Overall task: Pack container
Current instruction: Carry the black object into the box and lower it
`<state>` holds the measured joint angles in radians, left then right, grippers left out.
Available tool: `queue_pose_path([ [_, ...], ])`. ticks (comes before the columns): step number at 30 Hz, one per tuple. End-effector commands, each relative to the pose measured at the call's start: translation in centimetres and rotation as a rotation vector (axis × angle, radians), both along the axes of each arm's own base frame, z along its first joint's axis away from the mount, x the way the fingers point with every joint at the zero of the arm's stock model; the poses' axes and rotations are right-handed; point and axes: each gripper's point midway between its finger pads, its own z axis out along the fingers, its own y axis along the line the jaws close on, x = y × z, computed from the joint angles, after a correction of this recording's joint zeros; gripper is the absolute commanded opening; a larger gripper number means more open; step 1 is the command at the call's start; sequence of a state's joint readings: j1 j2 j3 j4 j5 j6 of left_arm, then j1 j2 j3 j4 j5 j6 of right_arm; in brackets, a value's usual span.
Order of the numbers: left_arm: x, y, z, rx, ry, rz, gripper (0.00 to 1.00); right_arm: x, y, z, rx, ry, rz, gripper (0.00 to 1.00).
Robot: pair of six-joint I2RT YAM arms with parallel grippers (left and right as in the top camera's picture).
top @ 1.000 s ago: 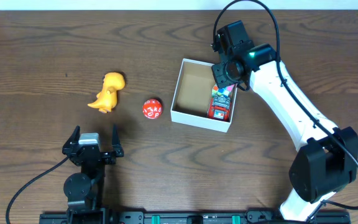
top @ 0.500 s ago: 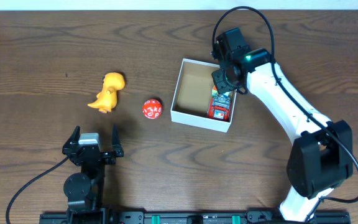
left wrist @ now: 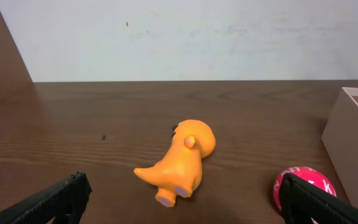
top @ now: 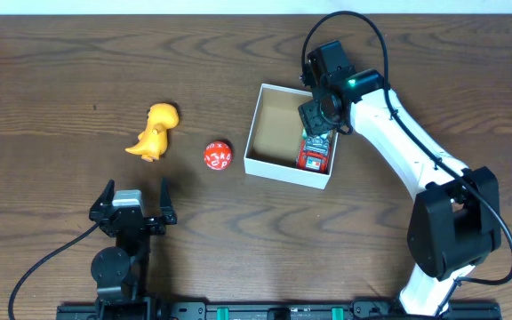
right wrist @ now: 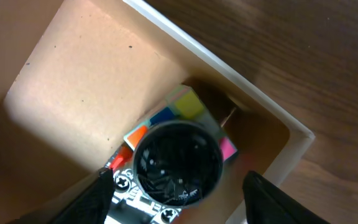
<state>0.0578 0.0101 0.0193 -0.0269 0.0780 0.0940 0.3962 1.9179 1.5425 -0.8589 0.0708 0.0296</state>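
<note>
The small square white-walled container [top: 278, 168] with a brown cardboard inside is sitting right of centre on the dark wooden table [top: 60, 71], holding a dark cylindrical toy [right wrist: 178, 163], a multicoloured cube [right wrist: 188, 102] and a red toy car [top: 312, 161]. The right gripper [top: 318, 118] is hovering over them, its fingers apart and clasping nothing. The left gripper [top: 136, 188] is gaping wide near an orange plastic dinosaur [top: 154, 131].

1 container [top: 274, 124], 1 orange dino [top: 154, 131], 1 red ball [top: 218, 155], 1 multicol. block [right wrist: 188, 102], 1 red toy [top: 312, 161]
</note>
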Motion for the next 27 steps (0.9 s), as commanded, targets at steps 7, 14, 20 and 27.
queue_pose_path([
  [7,-0.1,-0.3,-1.5,-0.005,0.047,-0.014,0.98,0.5,-0.4,-0.5,-0.005,-0.003,-0.004,0.69],
  [14,-0.1,-0.3,-1.5,-0.005,0.046,-0.014,0.98,1.3,-0.6,-0.9,-0.006,-0.020,0.002,0.62],
  [20,-0.1,-0.3,-1.5,-0.004,0.046,-0.014,0.98,1.2,-1.4,-2.5,-0.021,0.021,-0.014,0.59],
  [27,-0.1,-0.3,-1.5,-0.004,0.046,-0.014,0.98,2.6,-2.0,-2.6,-0.012,-0.018,-0.033,0.52],
])
